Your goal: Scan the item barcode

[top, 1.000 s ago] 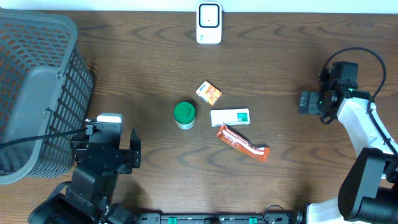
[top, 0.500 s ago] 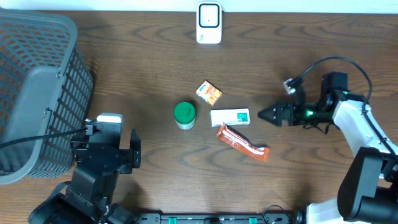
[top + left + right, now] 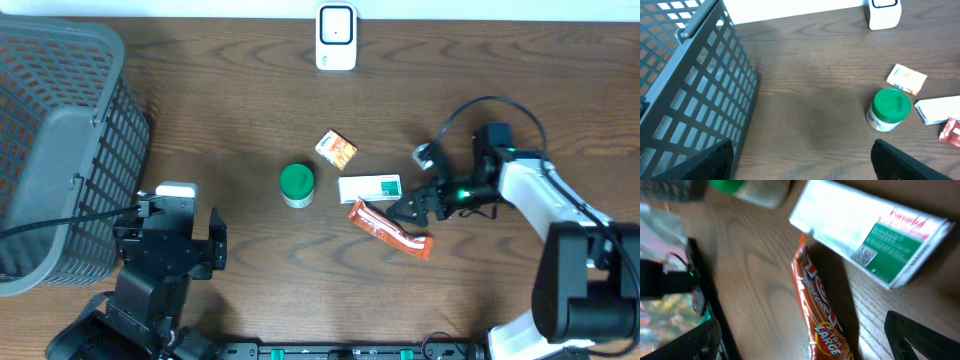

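**Orange-red pouch beneath my open right fingers**

Clock read from the table's centre in the overhead view, with 12 at the far edge.

- Right gripper (image 3: 402, 211): fingers spread wide, nothing between them. It hangs a little toward 3 from centre, tips pointing toward 9.
- Orange-red snack pouch (image 3: 390, 229): lies flat just past centre toward 4 or 5, running slantwise. Its near end sits right under my right fingertips. My right wrist camera shows it close up, with "LARGE" in a yellow badge.
- White-and-green box (image 3: 370, 188): flat on the wood, just at 12 of the pouch's upper end. Whether the two touch I cannot tell. Its barcode (image 3: 864, 255) faces up on the green panel and is plain in the right wrist view.
- Green-lidded jar (image 3: 296, 185): upright at 9 of the box, apart from it.
- Small orange carton (image 3: 336, 149): at 11 of the box, near it but not touching.
- White scanner (image 3: 336, 37): stands at 12, against the far edge, well apart from the cluster.
- Left gripper (image 3: 801, 155): fingers wide apart, holding nothing. It is over bare wood at about 8, well clear of the items. From its wrist camera the jar shows at 2 to 3.
- Grey mesh basket (image 3: 60, 150): fills the 9 to 10 side, just at 10 of my left arm.
- Wooden table (image 3: 230, 110): dark grain.
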Controlling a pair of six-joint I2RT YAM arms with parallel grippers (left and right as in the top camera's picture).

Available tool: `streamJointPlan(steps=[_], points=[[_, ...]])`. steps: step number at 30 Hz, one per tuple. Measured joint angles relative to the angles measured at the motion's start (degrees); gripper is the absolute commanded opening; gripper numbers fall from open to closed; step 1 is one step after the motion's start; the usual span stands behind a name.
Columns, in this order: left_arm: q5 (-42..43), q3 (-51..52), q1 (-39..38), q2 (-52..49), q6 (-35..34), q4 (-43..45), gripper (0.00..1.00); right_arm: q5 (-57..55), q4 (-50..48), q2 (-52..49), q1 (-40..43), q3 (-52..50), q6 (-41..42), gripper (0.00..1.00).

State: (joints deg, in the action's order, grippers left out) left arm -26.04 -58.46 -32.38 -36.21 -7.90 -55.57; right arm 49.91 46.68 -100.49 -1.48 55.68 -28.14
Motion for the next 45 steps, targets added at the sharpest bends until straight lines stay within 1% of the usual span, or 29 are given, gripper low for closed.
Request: streamJointPlan(steps=[5,11,18,19,20,21,22,25,29,32,34,39,40,45], points=[[0.00,0.00,0.00,0.00,0.00,0.00,0.88,-3.67,-0.04,-5.03,-1.05,-0.09,-0.42,0.98],[0.00,0.00,0.02,0.00,0.00,0.00,0.88,-1.01,1.90,-7.63,-1.03,0.50,-1.31,0.96],[0.00,0.00,0.00,0.00,0.00,0.00,0.88,1.31,7.54,-10.27,-1.07,0.79,-4.92,0.89],[0.00,0.00,0.00,0.00,0.00,0.02,0.88,1.29,7.82,-10.38,-1.07,0.79,-5.53,0.86],[0.00,0.00,0.00,0.00,0.00,0.02,0.88,0.98,8.07,-10.47,-1.07,0.79,-6.14,0.81],[0.00,0.00,0.00,0.00,0.00,0.00,0.88,0.61,8.17,-10.49,-1.07,0.79,-6.73,0.72],[0.00,0.00,0.02,0.00,0.00,0.02,0.88,-0.22,8.11,-10.49,-1.07,0.76,-7.30,0.68],[0.00,0.00,0.00,0.00,0.00,0.02,0.88,-2.40,7.69,-10.64,-1.07,0.57,-8.02,0.62],[0.00,0.00,0.00,0.00,0.00,0.00,0.88,-3.43,7.34,-10.64,-1.07,0.22,-8.52,0.61],[0.00,0.00,0.00,0.00,0.00,0.00,0.88,-3.04,7.04,-10.64,-1.07,-0.11,-8.48,0.66],[0.00,0.00,0.00,0.00,0.00,0.00,0.88,-2.45,6.62,-10.47,-1.07,-0.46,-8.31,0.67],[0.00,0.00,0.00,0.00,0.00,0.00,0.88,-1.01,5.70,-10.34,-1.29,-1.33,-8.15,0.66],[0.00,0.00,0.00,0.00,0.00,0.00,0.88,-0.81,5.51,-10.34,-1.64,-1.49,-8.13,0.64],[0.00,0.00,0.00,0.00,0.00,0.02,0.88,-1.16,3.28,-10.36,-3.28,-2.54,-7.63,0.45]])
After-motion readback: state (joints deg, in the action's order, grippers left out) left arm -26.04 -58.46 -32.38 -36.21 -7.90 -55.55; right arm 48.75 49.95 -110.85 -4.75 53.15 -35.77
